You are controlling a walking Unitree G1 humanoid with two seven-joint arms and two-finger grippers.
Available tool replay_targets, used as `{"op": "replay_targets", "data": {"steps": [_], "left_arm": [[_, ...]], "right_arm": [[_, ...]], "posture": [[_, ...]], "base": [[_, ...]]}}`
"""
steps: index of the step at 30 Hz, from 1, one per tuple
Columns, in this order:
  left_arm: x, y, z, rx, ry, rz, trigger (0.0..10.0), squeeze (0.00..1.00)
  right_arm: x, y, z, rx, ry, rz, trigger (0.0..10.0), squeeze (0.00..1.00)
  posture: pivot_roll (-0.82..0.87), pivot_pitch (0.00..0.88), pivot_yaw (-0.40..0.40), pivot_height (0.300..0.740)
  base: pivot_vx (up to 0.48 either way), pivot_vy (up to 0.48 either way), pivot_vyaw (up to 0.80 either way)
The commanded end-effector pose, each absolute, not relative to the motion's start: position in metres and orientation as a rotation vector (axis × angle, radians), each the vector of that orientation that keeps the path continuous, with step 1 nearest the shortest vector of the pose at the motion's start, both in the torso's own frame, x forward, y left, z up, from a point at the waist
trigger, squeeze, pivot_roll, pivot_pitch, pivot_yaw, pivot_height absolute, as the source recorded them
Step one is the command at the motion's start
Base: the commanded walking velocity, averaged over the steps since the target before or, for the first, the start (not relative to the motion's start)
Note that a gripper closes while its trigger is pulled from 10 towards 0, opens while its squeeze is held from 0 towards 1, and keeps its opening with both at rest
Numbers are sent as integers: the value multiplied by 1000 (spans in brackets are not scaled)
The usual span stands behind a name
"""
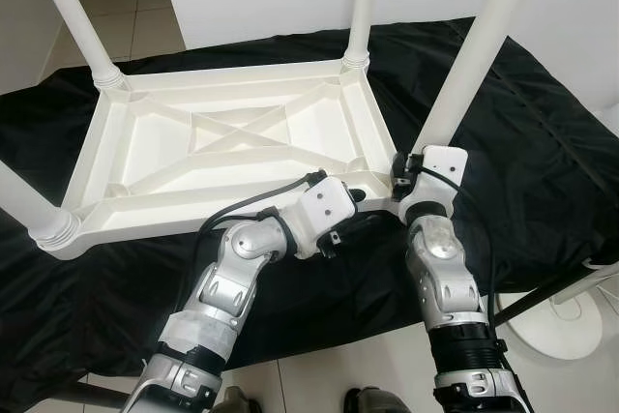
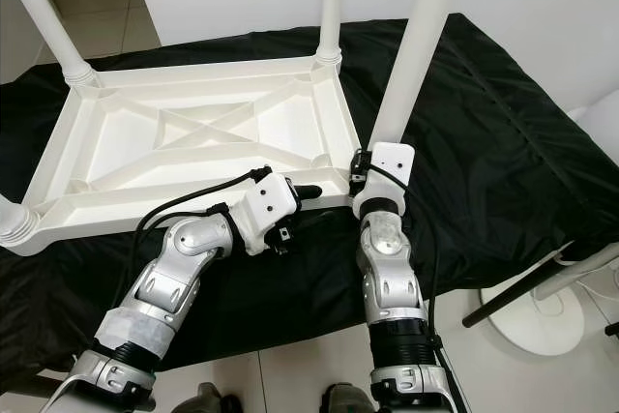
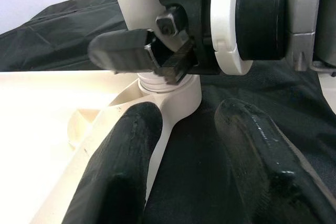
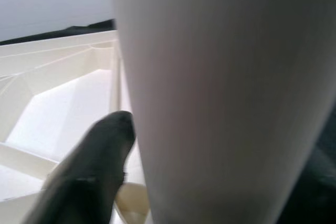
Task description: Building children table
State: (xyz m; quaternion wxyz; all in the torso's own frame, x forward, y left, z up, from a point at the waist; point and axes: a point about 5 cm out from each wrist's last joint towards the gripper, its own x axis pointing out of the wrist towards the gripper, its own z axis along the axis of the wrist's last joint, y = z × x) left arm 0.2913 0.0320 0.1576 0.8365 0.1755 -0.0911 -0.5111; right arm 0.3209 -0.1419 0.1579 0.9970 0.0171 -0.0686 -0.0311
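Two silver arms reach forward from the lower edge of the head views toward the near right corner of an upturned white plastic children's table (image 1: 232,137), which lies underside-up on a black cloth (image 1: 542,142) spread over a table on the tiled floor (image 1: 319,379).

Right gripper (image 3: 152,53): closed around the base of the white cylindrical table leg (image 1: 479,55) that stands in the corner socket directly before it. In the left wrist view its ribbed black fingers (image 3: 123,51) press against the leg just above the threaded collar. The right wrist view shows the leg close against the camera, with one black finger beside it and the ribbed underside of the tabletop beyond.

Left gripper (image 3: 199,145): fingers spread apart, holding nothing. It lies low at the table's near edge, just beside the right gripper and pointing toward the same corner socket. One finger overlaps the white rim; the other sits over the black cloth. Contact with the rim cannot be confirmed.

Three further white legs stand upright in the other corners: far left leg (image 1: 73,12), far right leg (image 1: 363,2) and near left leg (image 1: 29,210). A white round pedestal base (image 1: 561,321) rests on the floor to the right of the right arm.
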Motion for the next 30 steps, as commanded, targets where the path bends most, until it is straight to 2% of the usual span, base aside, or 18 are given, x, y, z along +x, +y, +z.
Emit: {"op": "replay_targets", "data": {"steps": [1, 4, 7, 8, 10, 11, 13, 15, 19, 21, 25, 26, 27, 28, 30], "left_arm": [[298, 36, 157, 365, -197, -949, 10000, 0], [298, 36, 158, 364, -199, -947, 10000, 0], [299, 37, 159, 365, -203, -944, 10000, 0], [299, 37, 160, 367, -203, -943, 10000, 0], [300, 37, 159, 368, -203, -942, 10000, 0], [299, 38, 158, 372, -200, -946, 10000, 0], [299, 38, 158, 372, -200, -946, 10000, 0], [298, 39, 158, 377, -199, -950, 10000, 0], [299, 39, 159, 378, -201, -947, 10000, 0], [301, 39, 163, 378, -213, -941, 10000, 0], [300, 38, 164, 382, -219, -947, 10000, 0], [300, 38, 164, 384, -219, -949, 10000, 0], [300, 38, 164, 384, -219, -949, 10000, 0], [300, 38, 164, 385, -221, -950, 10000, 0], [300, 39, 165, 386, -223, -948, 10000, 0]], "right_arm": [[322, -143, 159, 37, -147, -16, 10000, 1000], [322, -146, 160, 22, -151, 17, 10000, 1000], [324, -156, 161, -3, -137, 126, 10000, 1000], [325, -163, 162, -16, -134, 166, 10000, 710], [326, -168, 164, -23, -132, 188, 10000, 710], [326, -172, 166, -60, -132, 271, 10000, 0], [326, -172, 166, -60, -132, 271, 10000, 0], [326, -177, 167, -119, -120, 404, 10000, 0], [327, -178, 166, -137, -106, 454, 10000, 0], [331, -178, 163, -168, -76, 554, 10000, 0], [337, -179, 160, -231, -51, 584, 10000, 0], [339, -179, 160, -235, -45, 588, 4784, 0], [339, -179, 160, -235, -45, 588, 4784, 0], [340, -180, 159, -239, -41, 593, 0, 0], [340, -180, 159, -240, -39, 593, 0, 0]], "posture": [[-142, 56, 28, 740], [-143, 57, 29, 740], [-142, 60, 30, 740], [-142, 60, 30, 740], [-141, 60, 31, 740], [-140, 60, 34, 740], [-140, 60, 34, 740], [-136, 60, 37, 740], [-134, 56, 38, 740], [-130, 56, 41, 740], [-126, 55, 43, 740], [-121, 53, 41, 740], [-121, 53, 41, 740], [-113, 52, 37, 740], [-112, 53, 37, 740]], "base": [[0, 0, 0], [0, 0, 0], [0, 0, 0], [0, 0, 0], [0, 0, 0], [0, 0, 0], [0, 0, 0], [0, 0, 0], [0, 0, 0], [0, 0, 0], [0, 0, 0], [0, 0, 0], [0, 0, 0], [0, 0, 0], [0, 0, 0]]}}
